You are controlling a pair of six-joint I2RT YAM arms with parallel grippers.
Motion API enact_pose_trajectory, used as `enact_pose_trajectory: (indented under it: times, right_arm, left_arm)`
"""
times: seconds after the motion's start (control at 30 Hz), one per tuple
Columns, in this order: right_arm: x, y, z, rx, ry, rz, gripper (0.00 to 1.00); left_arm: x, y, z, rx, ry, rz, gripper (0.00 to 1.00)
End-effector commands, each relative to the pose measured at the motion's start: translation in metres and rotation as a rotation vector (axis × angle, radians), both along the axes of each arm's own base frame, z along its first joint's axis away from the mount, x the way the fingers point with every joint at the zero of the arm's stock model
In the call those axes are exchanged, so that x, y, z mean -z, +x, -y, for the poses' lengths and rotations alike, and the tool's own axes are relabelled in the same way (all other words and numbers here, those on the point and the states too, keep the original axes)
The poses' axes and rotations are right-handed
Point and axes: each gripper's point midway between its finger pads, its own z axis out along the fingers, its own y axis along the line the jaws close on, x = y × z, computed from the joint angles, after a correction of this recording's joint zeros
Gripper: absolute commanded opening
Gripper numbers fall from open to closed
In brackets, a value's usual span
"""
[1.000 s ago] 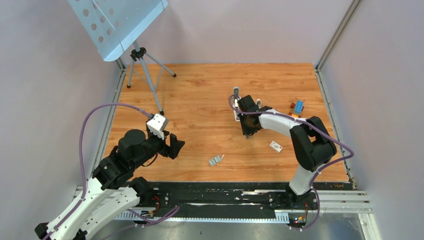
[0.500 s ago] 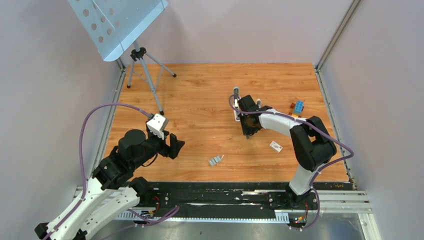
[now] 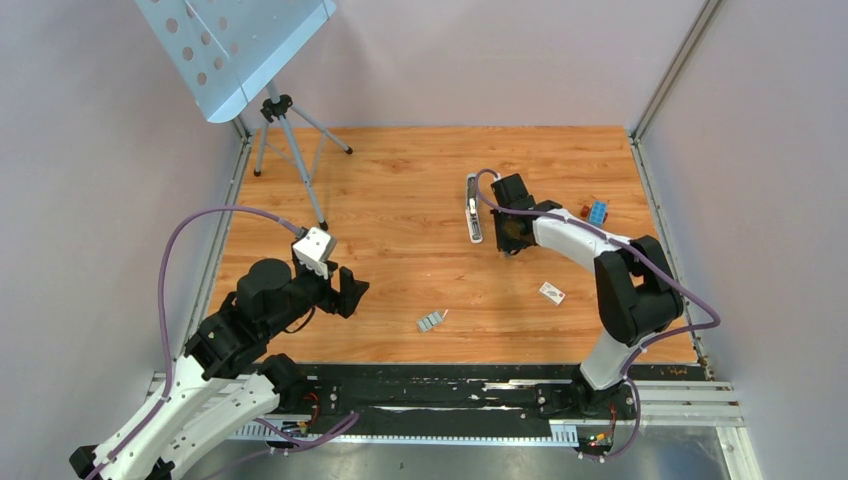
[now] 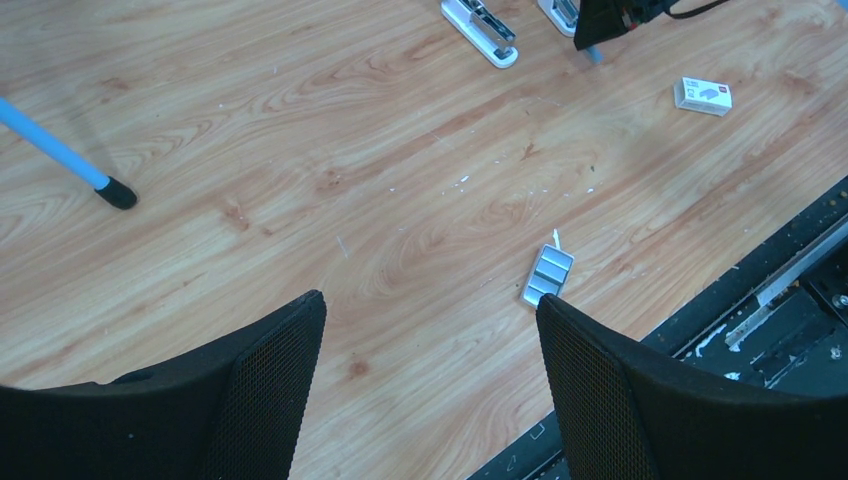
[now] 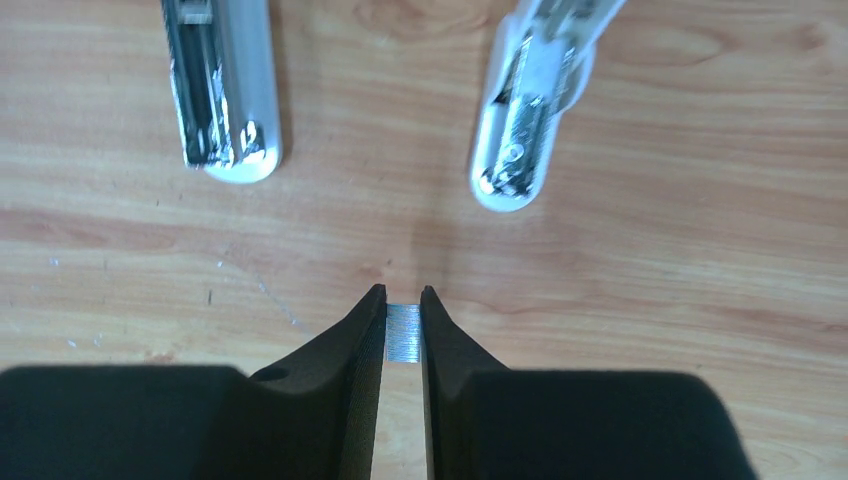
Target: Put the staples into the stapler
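- Right gripper [image 5: 403, 296], low over the wood table [image 5: 700, 300], pinches a short ribbed silver strip [image 5: 404, 332] of staples between narrow jaws. The strip sits just behind the fingertips.
- The stapler [image 5: 222, 90] lies on the table ahead of these jaws and to their left, metal channel facing up, clear of the fingertips.
- A second white, metal-lined piece [image 5: 520, 120] lies ahead and to the right. Whether the two are joined cannot be told.
- Left gripper [image 4: 430, 302] hangs above the table with jaws wide, nothing between the fingers.
- The staples [image 4: 547, 275], a small grey block, lie flat on the wood just ahead of the left jaws. They are near the tip of the finger on the view's right and touch neither finger.
- A small white box [image 4: 703, 95] lies farther ahead, off to that same side.
- A tripod foot [image 4: 118, 192] stands well out past the other finger.
- Toy bricks [image 3: 596, 211] sit well apart from the right jaws.
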Motion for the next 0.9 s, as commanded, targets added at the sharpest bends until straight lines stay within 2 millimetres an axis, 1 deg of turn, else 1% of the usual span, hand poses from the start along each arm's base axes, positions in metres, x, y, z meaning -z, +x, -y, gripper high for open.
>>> enact_pose_trajectory:
  times: [0.0, 0.2, 0.43, 0.57, 0.67, 0.87]
  right_arm:
    - [-0.027, 0.029, 0.016, 0.069, 0.008, 0.121, 0.2]
    - [-0.037, 0.052, 0.026, 0.133, 0.003, 0.199, 0.19]
    - [-0.039, 0.068, 0.036, 0.184, 0.01, 0.245, 0.19]
    - [-0.039, 0.075, 0.04, 0.198, 0.012, 0.276, 0.19]
    - [-0.035, 0.079, 0.043, 0.199, 0.023, 0.281, 0.19]
    - [-0.025, 0.079, 0.044, 0.198, 0.06, 0.264, 0.19]
  left_arm:
    - [0.007, 0.001, -0.003, -0.012, 0.022, -0.008, 0.8]
    - [0.007, 0.002, -0.002, -0.009, 0.024, -0.012, 0.8]
    - [0.008, 0.002, -0.002, -0.009, 0.027, -0.015, 0.8]
    - [0.009, 0.002, -0.002, -0.009, 0.03, -0.019, 0.8]
    - [0.01, 0.002, -0.002, -0.009, 0.031, -0.02, 0.8]
    - [0.009, 0.002, -0.002, -0.01, 0.031, -0.019, 0.8]
